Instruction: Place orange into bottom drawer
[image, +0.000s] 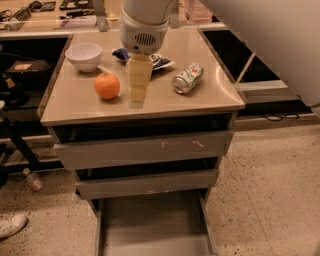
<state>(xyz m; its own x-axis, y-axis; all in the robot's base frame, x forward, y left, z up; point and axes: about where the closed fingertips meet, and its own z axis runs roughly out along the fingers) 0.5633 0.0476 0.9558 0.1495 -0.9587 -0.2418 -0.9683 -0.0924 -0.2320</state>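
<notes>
**Orange on the desk, bottom drawer open**

The orange (107, 86) is sitting on the desk (210, 97), near the front edge and close to the white bowl (83, 56). The end effector (137, 100) points down at a slight tilt over the desk just beside the orange, not touching it. Honestly can't tell if it's clenched or released from this angle. A can (188, 78) lies on its side on the other side of it, with a chip bag (159, 61) behind. The bottom drawer (150, 225) is pulled out below, orange nowhere near it.
</notes>
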